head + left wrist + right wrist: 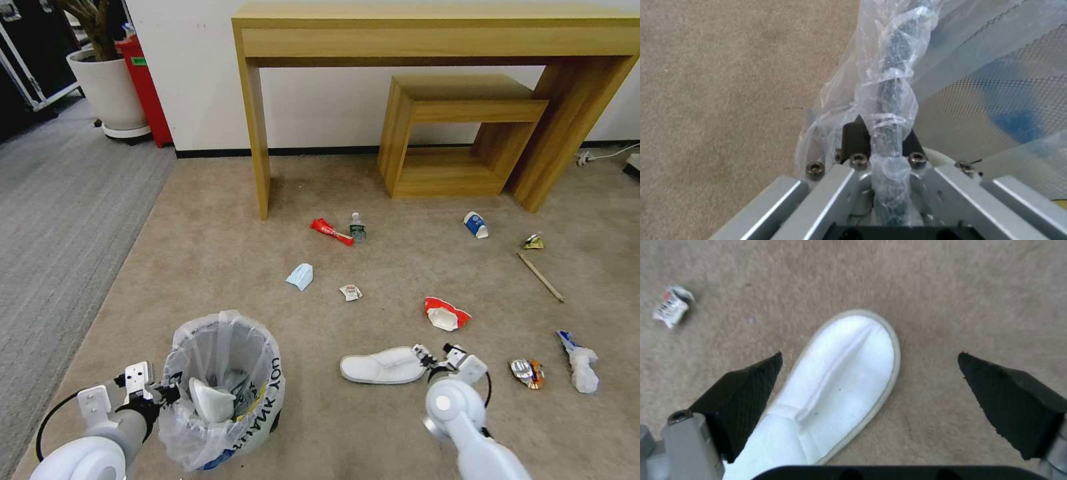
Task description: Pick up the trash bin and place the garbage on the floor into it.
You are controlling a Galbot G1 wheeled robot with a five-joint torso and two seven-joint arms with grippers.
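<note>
Left gripper point(168, 393) clamped on bag-lined rim of trash bin point(223, 387), one slipper inside; right gripper point(871, 386) spread wide over white slipper point(835, 383) on beige carpet point(220, 253).

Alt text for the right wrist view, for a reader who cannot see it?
The right gripper, fingers spread open, hangs over a white slipper lying on the beige carpet. The slipper sits nearer one black finger pad; a small crumpled wrapper lies farther off.
</note>
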